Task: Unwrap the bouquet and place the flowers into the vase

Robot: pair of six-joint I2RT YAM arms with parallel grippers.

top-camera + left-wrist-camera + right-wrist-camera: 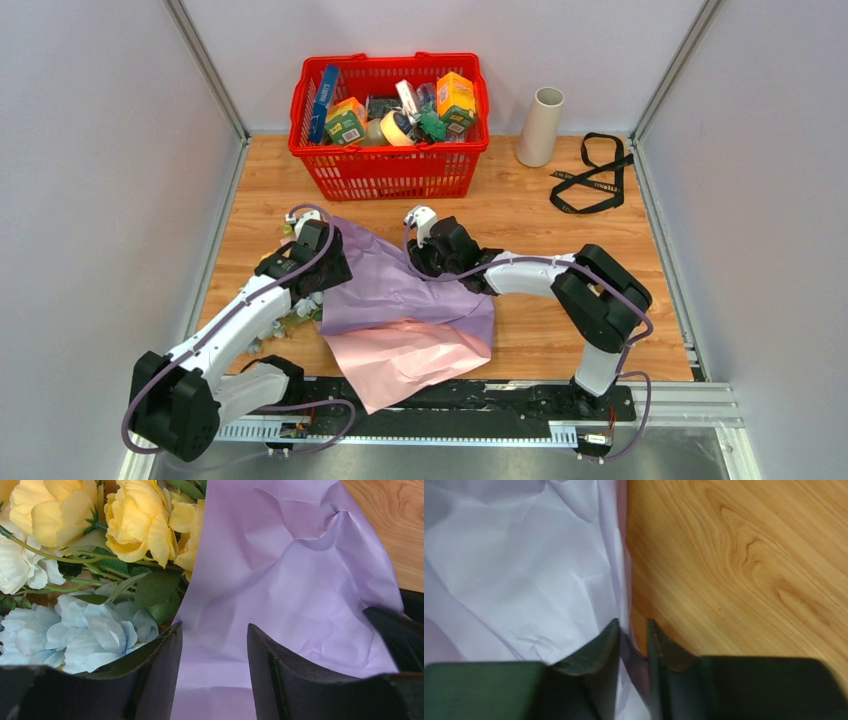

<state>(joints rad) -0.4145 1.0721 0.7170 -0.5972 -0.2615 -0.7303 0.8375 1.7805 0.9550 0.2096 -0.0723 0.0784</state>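
The bouquet lies opened on the table, its lilac paper (400, 290) spread over a pink sheet (410, 360). The flowers (135, 525), yellow, white and pale blue on green stems, poke out at the paper's left edge beside my left arm (298, 312). My left gripper (214, 627) is open, its jaws astride the lilac paper (280, 580) next to the blooms. My right gripper (632, 622) has its jaws drawn almost together on the right edge of the lilac paper (514, 570), above bare wood. The beige vase (541, 126) stands upright at the back right.
A red basket (390, 175) of groceries stands at the back centre, just beyond both grippers. A black ribbon (592, 175) lies loose on the wood right of the vase. Grey walls close in the table on both sides.
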